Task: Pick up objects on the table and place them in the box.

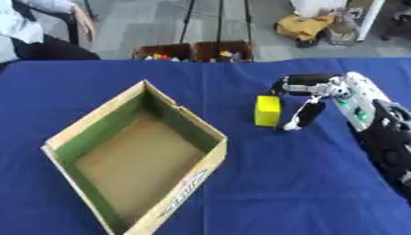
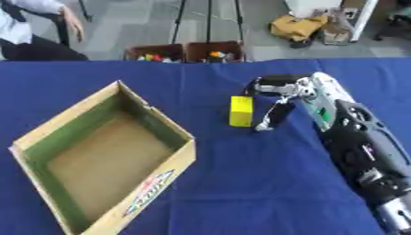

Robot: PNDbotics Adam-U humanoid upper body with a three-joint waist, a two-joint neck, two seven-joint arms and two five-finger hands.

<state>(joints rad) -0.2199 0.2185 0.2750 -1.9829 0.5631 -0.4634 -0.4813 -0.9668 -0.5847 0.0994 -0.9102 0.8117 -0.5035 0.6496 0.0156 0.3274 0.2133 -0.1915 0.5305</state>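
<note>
Right hand (image 1: 314, 94) reached in with fingers and thumb spread around a yellow block (image 1: 267, 110), poised to grasp it for the empty cardboard box (image 1: 192, 123) nearby.

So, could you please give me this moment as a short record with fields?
surface: table with blue cloth
box: open cardboard box at left, nothing visible inside
object: yellow block, upright on the cloth, right of the box
right robot hand: at the block, fingers curved around it; contact unclear
left robot hand: not in view
task progress: block not yet in the box
</note>
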